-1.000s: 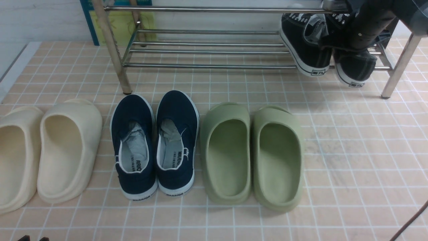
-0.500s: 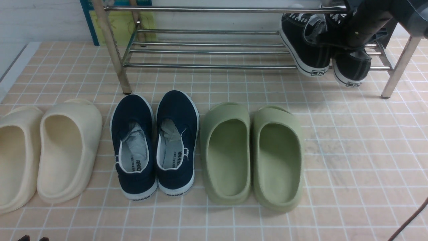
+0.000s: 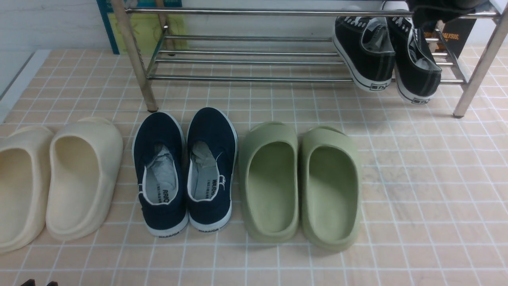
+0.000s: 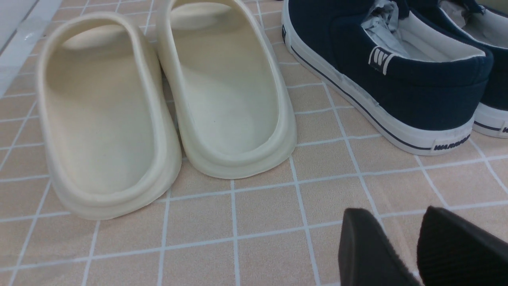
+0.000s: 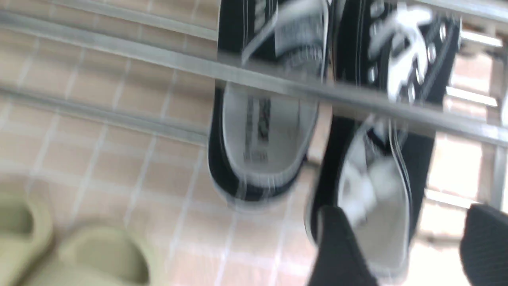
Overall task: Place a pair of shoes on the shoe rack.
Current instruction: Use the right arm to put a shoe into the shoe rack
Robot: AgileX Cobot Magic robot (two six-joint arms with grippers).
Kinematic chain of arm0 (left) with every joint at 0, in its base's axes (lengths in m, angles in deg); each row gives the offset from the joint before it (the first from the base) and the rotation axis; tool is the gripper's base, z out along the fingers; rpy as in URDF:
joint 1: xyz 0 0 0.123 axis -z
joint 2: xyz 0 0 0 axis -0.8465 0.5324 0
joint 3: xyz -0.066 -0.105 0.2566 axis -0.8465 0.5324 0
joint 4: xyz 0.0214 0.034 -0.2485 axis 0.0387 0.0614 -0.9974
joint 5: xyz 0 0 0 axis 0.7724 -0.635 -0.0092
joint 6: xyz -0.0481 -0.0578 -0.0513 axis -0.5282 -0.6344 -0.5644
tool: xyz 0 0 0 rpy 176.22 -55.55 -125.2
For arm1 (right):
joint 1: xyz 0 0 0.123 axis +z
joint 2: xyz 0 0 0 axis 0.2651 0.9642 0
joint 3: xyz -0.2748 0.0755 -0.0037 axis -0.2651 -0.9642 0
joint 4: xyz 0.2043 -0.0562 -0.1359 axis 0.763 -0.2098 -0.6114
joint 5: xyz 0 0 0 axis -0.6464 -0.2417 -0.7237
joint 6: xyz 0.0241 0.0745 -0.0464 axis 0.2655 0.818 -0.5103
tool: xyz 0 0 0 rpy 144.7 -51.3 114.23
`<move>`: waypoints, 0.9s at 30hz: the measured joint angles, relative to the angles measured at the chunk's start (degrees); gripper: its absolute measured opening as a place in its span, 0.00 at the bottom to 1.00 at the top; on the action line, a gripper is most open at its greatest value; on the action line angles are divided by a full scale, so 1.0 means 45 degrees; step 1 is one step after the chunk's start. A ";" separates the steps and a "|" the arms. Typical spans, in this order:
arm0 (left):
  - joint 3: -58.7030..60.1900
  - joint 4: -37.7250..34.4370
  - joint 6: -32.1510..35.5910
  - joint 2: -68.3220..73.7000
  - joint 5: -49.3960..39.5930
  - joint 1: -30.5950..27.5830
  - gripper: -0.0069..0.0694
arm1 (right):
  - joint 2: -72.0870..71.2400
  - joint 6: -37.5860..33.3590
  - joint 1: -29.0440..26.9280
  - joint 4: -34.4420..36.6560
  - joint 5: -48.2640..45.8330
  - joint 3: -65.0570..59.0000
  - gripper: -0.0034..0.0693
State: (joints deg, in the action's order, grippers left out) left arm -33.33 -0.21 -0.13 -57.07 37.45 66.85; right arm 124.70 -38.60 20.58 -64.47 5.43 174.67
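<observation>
The pair of shoes, two black canvas sneakers, lies side by side at the right end of the shoe rack (image 3: 246, 78). They rest on its lower bars with their heels hanging over the front bar. The left sneaker (image 3: 367, 51) (image 5: 262, 131) and the right sneaker (image 3: 416, 67) (image 5: 381, 190) have a narrow gap between them. My right gripper (image 5: 408, 238) hangs open above the right sneaker's heel, holding nothing. In the front view only its dark body (image 3: 436, 10) shows at the top bar. My left gripper (image 4: 393, 210) is open over bare tiles near the front.
On the tiled floor in front of the rack stand cream slippers (image 3: 59, 178), navy slip-ons (image 3: 184, 167) and green foam slippers (image 3: 301, 182). A blue and yellow board (image 3: 147, 28) leans behind the rack's left end. A dark box (image 3: 456, 35) stands behind its right end.
My right gripper has opened, let go of the right sneaker and risen above the rack's top bar. That sneaker now rests on the lower bars. The left arm has not moved.
</observation>
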 joint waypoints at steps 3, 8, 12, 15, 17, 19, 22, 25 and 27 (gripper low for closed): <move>0.0000 0.0000 0.0000 0.0000 0.0000 0.0000 0.40 | -0.0095 -0.0285 -0.0062 -0.0372 -0.0898 -0.1106 0.35; 0.0000 0.0041 0.0000 0.0000 -0.0011 0.0000 0.40 | -0.0007 -0.0239 -0.0275 -0.0485 -0.1212 -0.3347 0.05; 0.0000 0.0062 0.0000 0.0000 -0.0011 0.0000 0.40 | 0.0036 -0.0228 -0.0365 -0.0497 -0.0432 -0.4346 0.02; 0.0000 0.0107 0.0000 0.0000 -0.0011 0.0000 0.40 | 0.0271 -0.0200 -0.0365 -0.0497 0.0910 -0.4554 0.02; 0.0000 0.0148 0.0000 0.0000 -0.0011 0.0000 0.40 | 0.0456 -0.0185 -0.0365 -0.0497 0.2164 -0.4593 0.02; 0.0000 0.0162 0.0000 0.0000 -0.0011 0.0000 0.40 | 0.0521 -0.0185 -0.0365 -0.0497 0.3078 -0.4598 0.02; 0.0000 0.0188 0.0000 0.0000 -0.0011 0.0000 0.40 | 0.0546 -0.0049 -0.0365 -0.0497 0.3666 -0.4598 0.03; 0.0000 0.0197 0.0000 0.0000 -0.0011 0.0000 0.40 | 0.0522 0.0402 -0.0365 -0.0497 0.3760 -0.4584 0.03; 0.0000 0.0197 0.0000 0.0000 -0.0011 0.0000 0.40 | 0.0494 0.0578 -0.0365 -0.0497 0.3748 -0.4556 0.03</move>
State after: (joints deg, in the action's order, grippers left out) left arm -33.33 0.68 -0.13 -57.07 37.40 66.85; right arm 126.92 -36.00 18.94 -66.71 22.30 154.17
